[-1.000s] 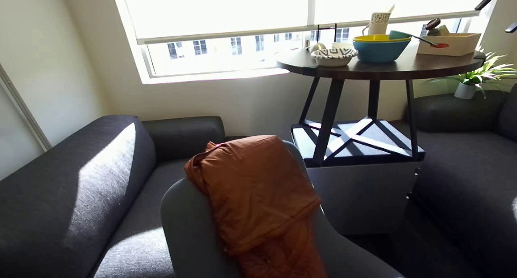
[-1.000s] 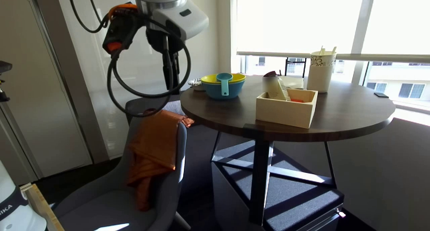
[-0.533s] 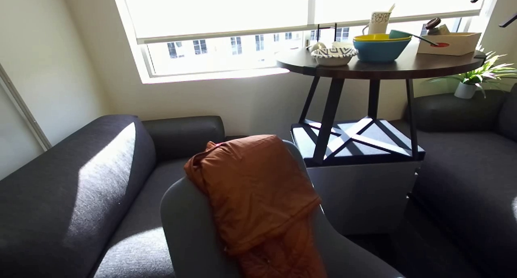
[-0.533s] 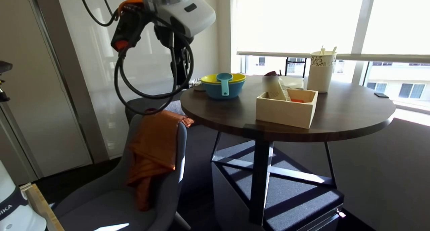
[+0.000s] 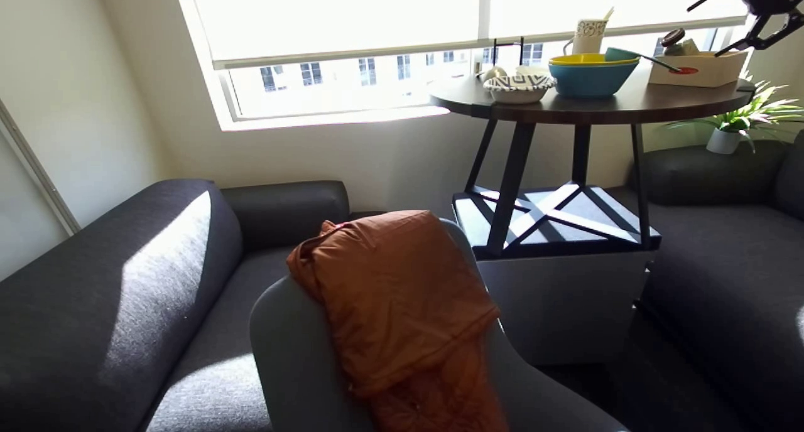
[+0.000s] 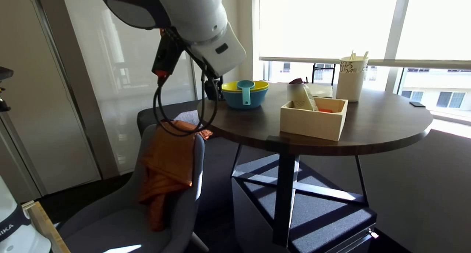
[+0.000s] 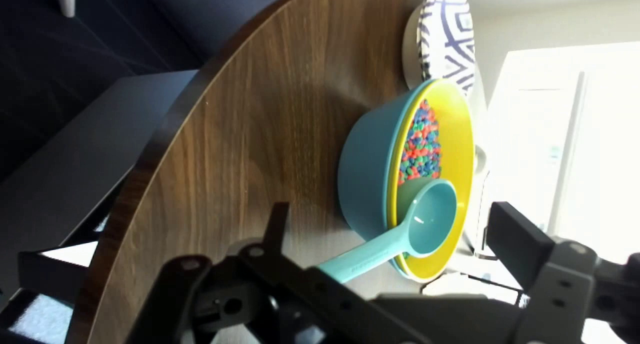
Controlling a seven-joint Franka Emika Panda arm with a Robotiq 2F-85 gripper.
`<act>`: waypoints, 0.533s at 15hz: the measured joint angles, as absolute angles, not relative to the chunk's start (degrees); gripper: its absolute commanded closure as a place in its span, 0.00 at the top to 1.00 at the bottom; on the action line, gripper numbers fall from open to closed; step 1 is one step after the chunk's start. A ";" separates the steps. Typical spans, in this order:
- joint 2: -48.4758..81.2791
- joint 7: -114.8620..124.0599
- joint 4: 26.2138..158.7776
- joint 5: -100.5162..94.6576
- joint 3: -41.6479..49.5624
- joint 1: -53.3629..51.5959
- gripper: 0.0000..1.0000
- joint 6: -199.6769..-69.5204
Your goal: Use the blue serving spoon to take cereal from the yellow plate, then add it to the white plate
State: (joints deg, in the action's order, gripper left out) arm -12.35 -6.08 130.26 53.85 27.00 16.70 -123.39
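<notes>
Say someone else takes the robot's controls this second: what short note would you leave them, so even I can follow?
Gripper: jaws wide open, holding nothing.
Blue serving spoon: head in the yellow plate, handle sticking out over the rim.
Yellow plate: bowl-like, nested in a blue bowl on the table, with coloured cereal inside.
White plate: the patterned dish on the table beside the blue bowl.
Done: nothing that shows; the spoon is not yet gripped and no cereal is visible on the white plate.
Left: grip the spoon, scoop cereal, tip it onto the white plate.
</notes>
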 measured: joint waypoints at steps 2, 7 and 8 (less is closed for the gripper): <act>-9.84 -8.32 130.21 58.88 26.36 16.71 1.00 -126.70; -5.35 -14.33 129.50 68.52 25.52 17.06 1.00 -128.80; -4.77 -15.52 129.36 70.16 25.45 17.14 1.00 -129.02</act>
